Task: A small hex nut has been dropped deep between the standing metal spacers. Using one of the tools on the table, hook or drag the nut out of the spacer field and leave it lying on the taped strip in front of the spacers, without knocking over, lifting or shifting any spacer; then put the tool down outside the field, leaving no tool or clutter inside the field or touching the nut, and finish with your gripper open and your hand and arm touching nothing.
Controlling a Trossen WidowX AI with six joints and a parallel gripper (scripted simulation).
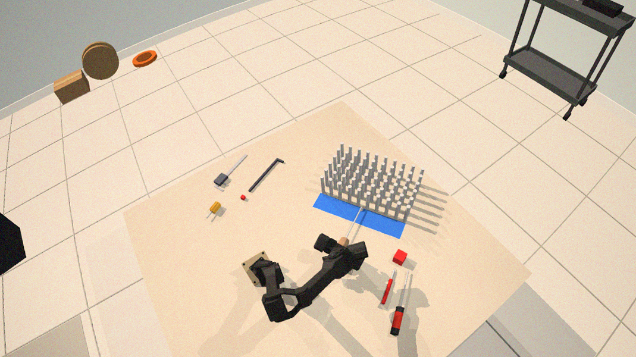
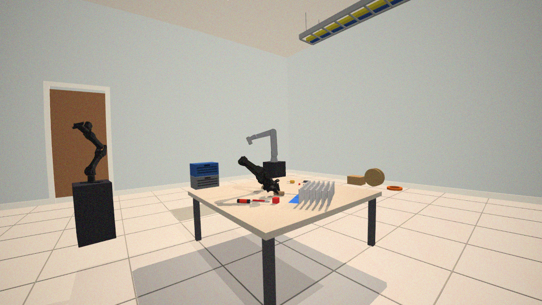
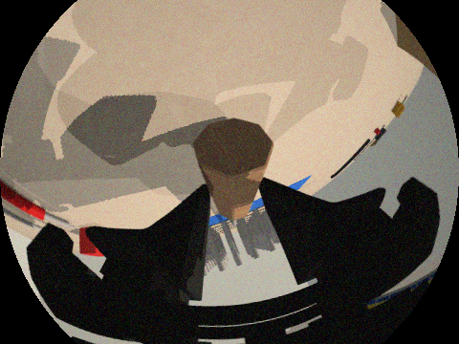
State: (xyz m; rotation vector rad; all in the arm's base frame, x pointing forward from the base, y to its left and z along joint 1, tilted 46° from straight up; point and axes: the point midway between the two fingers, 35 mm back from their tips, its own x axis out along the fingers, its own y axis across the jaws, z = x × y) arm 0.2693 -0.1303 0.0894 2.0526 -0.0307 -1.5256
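Fingers (image 1: 343, 245) (image 2: 278, 192) pinching the wooden handle (image 1: 342, 241) (image 2: 279, 193) (image 3: 234, 153) of a tool. Its thin shaft (image 1: 355, 222) reaches over the blue strip (image 1: 359, 215) (image 2: 294, 199) (image 3: 258, 204) to the front edge of the spacers (image 1: 372, 182) (image 2: 316, 192) (image 3: 239, 239); can't tell if the tip is inside. Spacers upright. Nut: can't make it out in any view. Red cube (image 1: 399, 256) (image 2: 275, 200) (image 3: 90, 242) sits on the bench (image 1: 219, 231) (image 2: 303, 219) (image 3: 306, 143) near the strip. Farther off, black hooked rod (image 1: 265, 174) (image 3: 350, 159) lies on the bench. Beyond the bench, a dark cart (image 1: 580, 13) stands on the floor.

High oblique top view, lower, farther exterior view, both with table (image 1: 198, 233) (image 2: 242, 220); close wrist view toward spacers (image 1: 369, 182) (image 2: 316, 193) (image 3: 239, 239).
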